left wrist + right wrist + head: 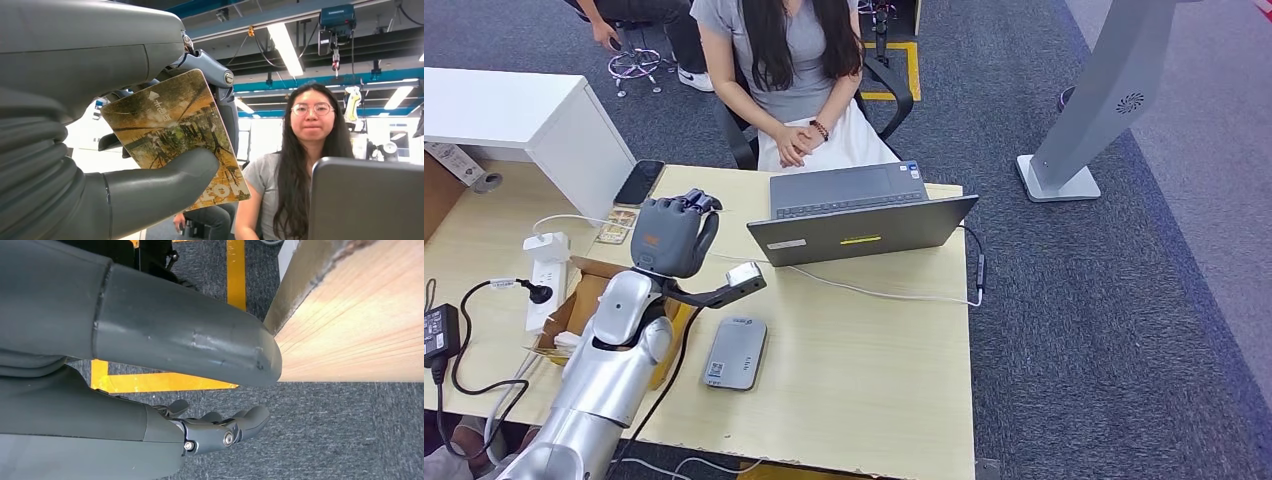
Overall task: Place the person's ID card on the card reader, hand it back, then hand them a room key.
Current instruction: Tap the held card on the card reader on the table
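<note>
- Near, the right robot hand [220, 432] hangs beside the table [864, 360] edge, fingers loosely apart, holding nothing.
- A grey card reader [735, 352] lies on the table's near left.
- Beyond it, the left robot hand [674, 235] is raised, pinching a patterned card [175, 137].
- Farther, a person [789, 70] sits behind a laptop [859, 225].
- Best: extend steadily toward them, card level.
- Whether it is the ID or room key is unclear.

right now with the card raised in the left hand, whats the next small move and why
Probably extend the left hand forward over the table toward the seated person in the grey top. It holds the yellow-brown patterned card upright, raised above the grey card reader, and the person's hands rest in their lap beyond the open grey laptop.
</note>
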Robot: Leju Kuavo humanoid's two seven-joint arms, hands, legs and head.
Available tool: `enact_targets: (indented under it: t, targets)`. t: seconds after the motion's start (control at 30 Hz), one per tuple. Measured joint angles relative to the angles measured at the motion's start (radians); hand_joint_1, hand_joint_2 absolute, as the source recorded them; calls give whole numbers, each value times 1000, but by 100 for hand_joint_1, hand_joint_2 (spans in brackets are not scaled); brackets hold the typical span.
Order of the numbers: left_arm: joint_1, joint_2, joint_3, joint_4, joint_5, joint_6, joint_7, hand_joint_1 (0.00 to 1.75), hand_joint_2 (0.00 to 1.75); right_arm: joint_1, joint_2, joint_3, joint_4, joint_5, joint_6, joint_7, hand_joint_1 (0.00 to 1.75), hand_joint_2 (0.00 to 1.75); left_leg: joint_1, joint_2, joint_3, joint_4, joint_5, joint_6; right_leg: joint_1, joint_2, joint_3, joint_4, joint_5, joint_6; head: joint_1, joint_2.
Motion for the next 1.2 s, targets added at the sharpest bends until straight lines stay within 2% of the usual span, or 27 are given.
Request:
enact_targets:
  t: [0.17, 0.27, 0.5, 0.6, 1.2]
  targets:
    - [6, 0, -1, -8, 6, 0, -6, 175, 175, 1, 0, -1, 0, 0, -1, 0, 0, 0, 0, 0, 0, 0, 0, 0, 0, 0, 0, 0, 0, 0, 0, 0]
    - [41, -1, -11, -47, 18, 0, -19, 175, 175, 3, 0, -4, 0, -2, -3, -5, 0, 0, 0, 0, 0, 0, 0, 0, 0, 0, 0, 0, 0, 0, 0, 0]
    - [257, -3, -99, -251, -5, -12, -15, 175, 175, 16, 0, -15, 2, -12, -14, -31, 0, 0, 0, -1, -1, 0, -2, -1, 0, 0, 0, -1, -3, -1, 0, 0]
    - [304, -1, -123, -300, -9, -13, -7, 175, 175, 17, 0, -18, 3, -12, -14, -32, 0, 0, 0, -1, -1, 0, -3, -1, 0, -1, 0, -1, -3, -1, 0, 0]
    - [345, 2, -142, -365, -8, -31, -4, 175, 175, 19, 0, -22, 6, -12, -15, -34, 0, 0, 0, -2, -1, 0, -2, -1, 0, -3, 1, -1, -2, -1, 0, 0]
